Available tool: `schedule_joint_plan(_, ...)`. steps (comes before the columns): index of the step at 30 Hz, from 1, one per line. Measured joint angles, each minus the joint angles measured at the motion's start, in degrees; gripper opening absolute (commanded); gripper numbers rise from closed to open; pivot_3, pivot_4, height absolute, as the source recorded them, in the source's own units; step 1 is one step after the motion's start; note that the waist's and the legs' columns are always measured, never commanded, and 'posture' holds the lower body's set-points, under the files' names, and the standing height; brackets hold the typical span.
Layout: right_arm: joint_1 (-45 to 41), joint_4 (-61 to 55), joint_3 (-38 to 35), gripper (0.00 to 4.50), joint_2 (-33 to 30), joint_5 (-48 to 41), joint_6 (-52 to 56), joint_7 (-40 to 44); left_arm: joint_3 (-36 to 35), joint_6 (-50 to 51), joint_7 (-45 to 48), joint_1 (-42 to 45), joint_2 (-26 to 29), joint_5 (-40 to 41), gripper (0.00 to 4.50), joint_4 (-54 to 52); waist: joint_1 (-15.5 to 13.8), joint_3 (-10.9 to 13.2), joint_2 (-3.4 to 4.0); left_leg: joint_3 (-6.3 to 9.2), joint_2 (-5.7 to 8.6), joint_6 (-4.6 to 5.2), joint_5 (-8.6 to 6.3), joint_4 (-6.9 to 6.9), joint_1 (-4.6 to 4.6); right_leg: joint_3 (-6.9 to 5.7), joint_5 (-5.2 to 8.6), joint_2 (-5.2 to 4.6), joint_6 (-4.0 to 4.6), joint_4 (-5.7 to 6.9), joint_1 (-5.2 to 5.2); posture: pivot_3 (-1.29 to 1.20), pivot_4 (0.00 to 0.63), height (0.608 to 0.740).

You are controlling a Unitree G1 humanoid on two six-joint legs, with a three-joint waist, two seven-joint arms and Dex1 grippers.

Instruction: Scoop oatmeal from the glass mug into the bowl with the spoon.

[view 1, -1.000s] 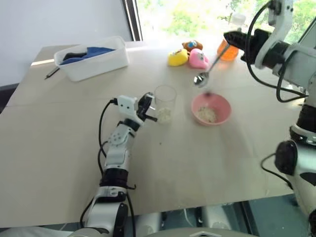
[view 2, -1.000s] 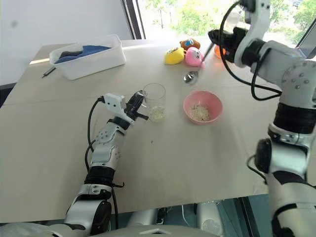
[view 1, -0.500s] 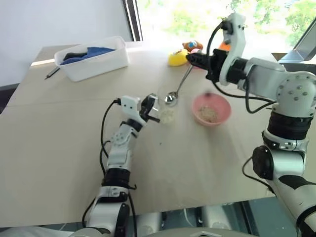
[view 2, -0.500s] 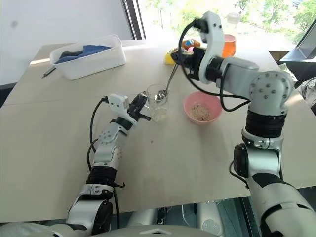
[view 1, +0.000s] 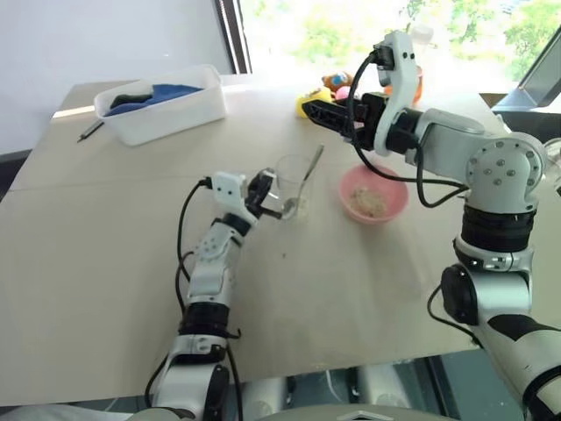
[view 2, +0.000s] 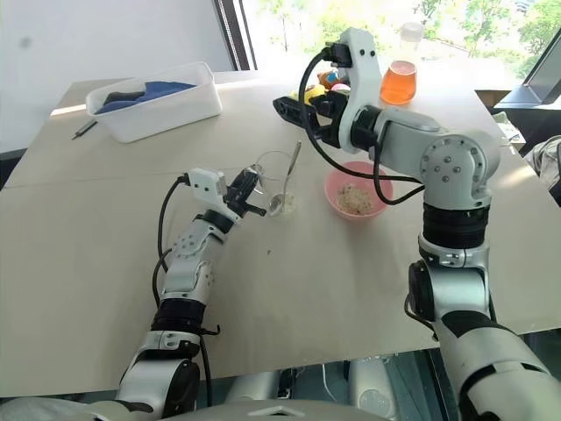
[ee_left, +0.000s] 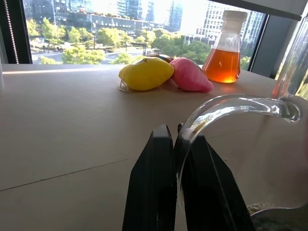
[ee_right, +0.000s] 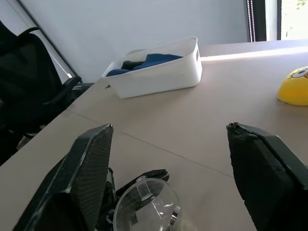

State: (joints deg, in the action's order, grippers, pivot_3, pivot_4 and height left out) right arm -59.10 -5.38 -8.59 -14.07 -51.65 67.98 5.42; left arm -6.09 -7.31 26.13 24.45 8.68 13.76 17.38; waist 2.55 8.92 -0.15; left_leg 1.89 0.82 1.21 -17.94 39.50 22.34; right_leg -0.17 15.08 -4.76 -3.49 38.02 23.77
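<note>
Two grippers work over the pale table (view 1: 105, 289). The left gripper (ee_left: 177, 144) has its two black fingers pinched tight on the handle of the glass mug (view 2: 273, 180), which stands upright just ahead of it. The spoon (view 1: 301, 189) rests in the mug, free of any grip: its small oval bowl lies low in the glass by the oatmeal (view 1: 299, 209) at the bottom, and its long thin handle leans up over the rim, the long axis tilted away from the left gripper and toward the right gripper (view 2: 295, 118). That right gripper hangs in the air above and a little beyond the mug, its fingers (ee_right: 86, 168) spread wide with nothing between them; from its wrist camera the mug's round mouth sits directly below the gap. The bowl (view 1: 374, 194), pink and shallow, stands on the table just beside the mug, under the right forearm, with a clump of flakes inside. Well past the right gripper are a yellow toy (ee_left: 146, 73), a pink toy (ee_left: 190, 75) and a flask of orange liquid (ee_left: 227, 53). Far off on the left gripper's side stands a white tub (view 1: 164, 102) holding a blue cloth.
</note>
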Motion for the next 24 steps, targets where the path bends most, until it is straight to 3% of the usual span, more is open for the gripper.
schedule_joint_plan(1, -0.14, 0.29, -0.46, 3.67, -0.02, 0.28, -0.49, 0.01, -0.02, 0.11, 0.05, 0.00, 0.00, 0.03, 0.74, -0.01, 0.00, 0.00, 0.00, 0.00, 0.00, 0.00, 0.00, 0.00, 0.00, 0.00, 0.00, 0.00, 0.00, 0.00, 0.00, 0.00, 0.150, 0.740)
schedule_joint_plan(5, -0.36, 0.86, -1.23, 3.67, -0.18, 1.60, -1.19, 0.19, -0.11, 0.20, 0.07, 0.00, 0.05, 0.00, 2.34, -0.04, 0.03, 0.00, 0.00, -0.01, 0.00, 0.00, 0.00, -0.01, -0.01, 0.00, 0.00, 0.00, 0.00, 0.01, 0.00, 0.00, 0.150, 0.740)
schedule_joint_plan(14, -0.35, 0.85, -1.31, 3.67, -0.11, 2.38, -1.99, 0.57, -0.01, 0.33, 0.13, -0.58, 0.64, -0.19, 2.34, -0.92, 0.07, 0.00, 0.00, -0.01, 0.00, 0.00, 0.00, -0.01, -0.02, 0.01, 0.00, 0.00, 0.00, 0.01, 0.00, 0.00, 0.150, 0.740)
schedule_joint_plan(24, 4.06, -3.08, -4.73, 3.67, -2.72, -0.68, -1.37, 3.30, 0.56, 6.77, 3.45, -11.23, 5.36, 2.11, 2.34, -15.13, -0.19, 0.00, 0.00, 0.03, -0.04, 0.00, 0.00, -0.02, 0.00, 0.01, 0.00, -0.04, 0.00, -0.02, -0.01, 0.00, 0.150, 0.740)
